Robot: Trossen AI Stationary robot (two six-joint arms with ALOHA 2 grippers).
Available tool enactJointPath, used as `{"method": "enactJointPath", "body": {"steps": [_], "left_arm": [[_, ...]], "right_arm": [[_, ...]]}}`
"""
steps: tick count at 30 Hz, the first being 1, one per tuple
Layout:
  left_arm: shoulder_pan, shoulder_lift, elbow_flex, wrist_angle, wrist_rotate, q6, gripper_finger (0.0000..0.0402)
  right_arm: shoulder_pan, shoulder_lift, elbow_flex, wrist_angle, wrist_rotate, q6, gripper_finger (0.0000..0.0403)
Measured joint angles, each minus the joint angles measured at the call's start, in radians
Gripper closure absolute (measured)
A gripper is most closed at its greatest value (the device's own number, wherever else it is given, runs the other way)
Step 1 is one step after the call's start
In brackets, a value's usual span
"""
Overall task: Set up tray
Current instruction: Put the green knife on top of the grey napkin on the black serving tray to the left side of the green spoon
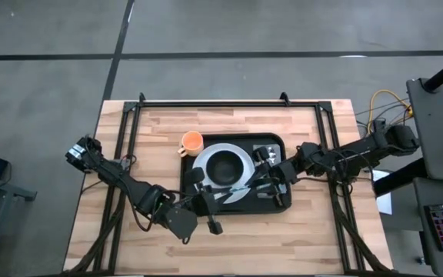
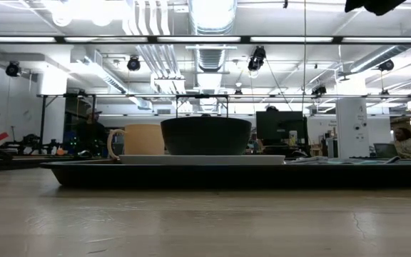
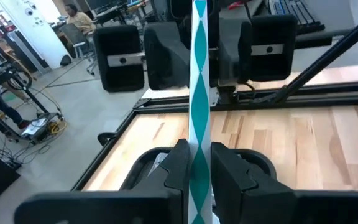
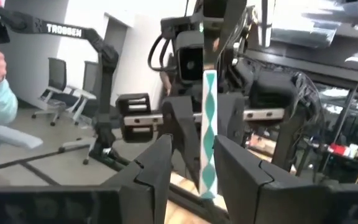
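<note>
The tray [image 1: 271,201] sits mid-counter [image 1: 229,246], already carrying a white plate [image 1: 241,165] with a dark bowl [image 1: 223,164] on it, and an orange cup [image 1: 192,141] stands in its far left corner. Both arms meet over the tray's near side, and here is the tricky bit: a thin teal-and-white patterned strip [image 3: 199,106], a straw or utensil handle by the look of it, is shared between them. The left claw [image 3: 197,163] is clamped shut on it, holding it roughly level. The right claw [image 4: 193,158] has its fingers parted on either side of the same strip, not pinching it. So the risk is a fumbled handover: if the left lets go before the right closes, the strip would likely drop and skid off the tray. If both pull at once, it could bend, or knock the bowl just below.
</note>
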Motion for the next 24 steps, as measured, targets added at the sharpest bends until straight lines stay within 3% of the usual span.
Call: {"method": "enactJointPath", "body": {"steps": [24], "left_arm": [[0.019,0.001,-0.051,0.089,0.027,-0.017,0.0378]], "right_arm": [[0.014,0.006,0.000,0.051,0.051,-0.038,0.0289]]}}
